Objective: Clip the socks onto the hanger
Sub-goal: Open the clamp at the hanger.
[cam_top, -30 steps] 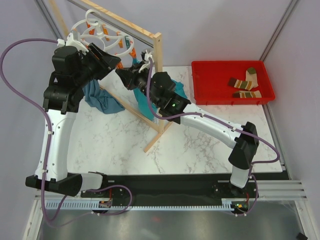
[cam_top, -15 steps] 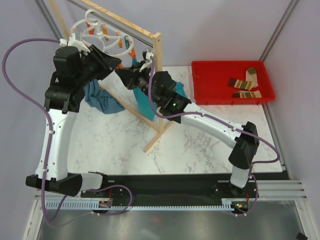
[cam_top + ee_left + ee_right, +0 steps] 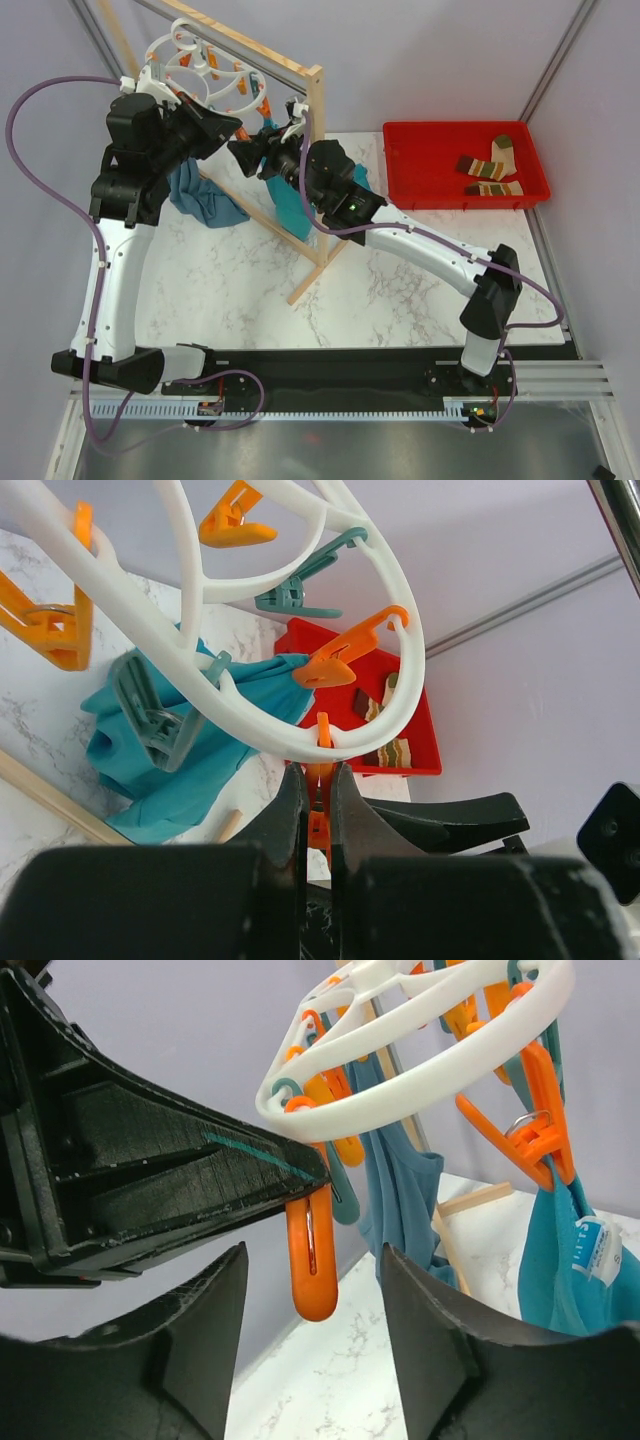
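The white hanger (image 3: 205,72) with orange clips hangs at the top left, over the wooden rack. My left gripper (image 3: 230,128) is shut on one orange clip (image 3: 318,825) under the hanger's ring (image 3: 250,735). My right gripper (image 3: 248,155) is open and empty just below it. In the right wrist view its jaws stand either side of that hanging orange clip (image 3: 312,1260) without touching it, and the left gripper's fingers (image 3: 180,1165) hold the clip's top. Two striped socks (image 3: 490,168) lie in the red tray (image 3: 425,190) at the far right, and also show in the left wrist view (image 3: 392,752).
A wooden rail-and-post rack (image 3: 300,200) crosses the table diagonally, its post (image 3: 317,110) beside my right wrist. Teal cloths (image 3: 205,200) hang from it and from grey-green clips (image 3: 150,720). Metal frame bars run behind the rack.
My right gripper has opened around the left gripper's clip. The hanger has swung slightly. The left gripper has just closed on the clip.
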Motion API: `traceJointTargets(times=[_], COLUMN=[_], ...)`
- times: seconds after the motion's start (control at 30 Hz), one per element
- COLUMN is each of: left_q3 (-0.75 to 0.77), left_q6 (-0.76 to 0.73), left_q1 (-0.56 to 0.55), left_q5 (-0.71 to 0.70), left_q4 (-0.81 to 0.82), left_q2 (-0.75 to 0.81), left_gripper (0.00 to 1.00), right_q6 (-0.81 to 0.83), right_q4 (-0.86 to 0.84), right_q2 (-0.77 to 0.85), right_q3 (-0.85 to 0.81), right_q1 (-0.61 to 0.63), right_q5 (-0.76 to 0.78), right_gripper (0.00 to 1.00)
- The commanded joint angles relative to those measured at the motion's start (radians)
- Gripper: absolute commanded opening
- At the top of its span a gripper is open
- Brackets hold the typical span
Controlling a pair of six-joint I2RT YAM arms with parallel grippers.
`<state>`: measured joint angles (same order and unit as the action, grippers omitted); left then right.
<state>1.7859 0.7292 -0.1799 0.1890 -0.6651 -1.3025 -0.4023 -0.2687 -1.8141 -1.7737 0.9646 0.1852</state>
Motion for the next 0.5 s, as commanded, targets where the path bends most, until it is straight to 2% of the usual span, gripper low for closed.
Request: traceJointTargets(times=[0.0, 0.13, 0.17, 0.27, 0.4, 0.47], left_q3=[-0.005, -0.014, -0.014, -0.014, -0.013, -0.017], left_q6=[-0.005, -0.017, -0.025, -0.039, -0.054, -0.057], left_q1=[0.005, 0.005, 0.005, 0.005, 0.005, 0.005], left_q5=[0.004, -0.017, -0.019, -0.033, -0.028, -0.029], left_q4=[0.033, 0.035, 0.035, 0.035, 0.035, 0.035], left_q2=[0.022, 0.023, 0.023, 0.025, 0.025, 0.025], left_gripper=[0.02, 0.02, 0.02, 0.02, 0.02, 0.02], right_q6=[-0.007, -0.046, -0.056, -0.079, -0.109, -0.115], right_q4=[0.037, 0.144, 0.167, 0.253, 0.38, 0.447], right_q2=[0.055, 0.097, 0.105, 0.145, 0.199, 0.232], right_q3=[-0.045, -0.053, -0.052, -0.053, -0.05, -0.053], right_q1=[-0.001, 0.0, 0.0, 0.0, 0.002, 0.0], right_q5=[-0.003, -0.01, -0.009, -0.047, -0.183, -0.324], right_gripper=[0.65, 0.83, 0.92, 0.93, 0.92, 0.91])
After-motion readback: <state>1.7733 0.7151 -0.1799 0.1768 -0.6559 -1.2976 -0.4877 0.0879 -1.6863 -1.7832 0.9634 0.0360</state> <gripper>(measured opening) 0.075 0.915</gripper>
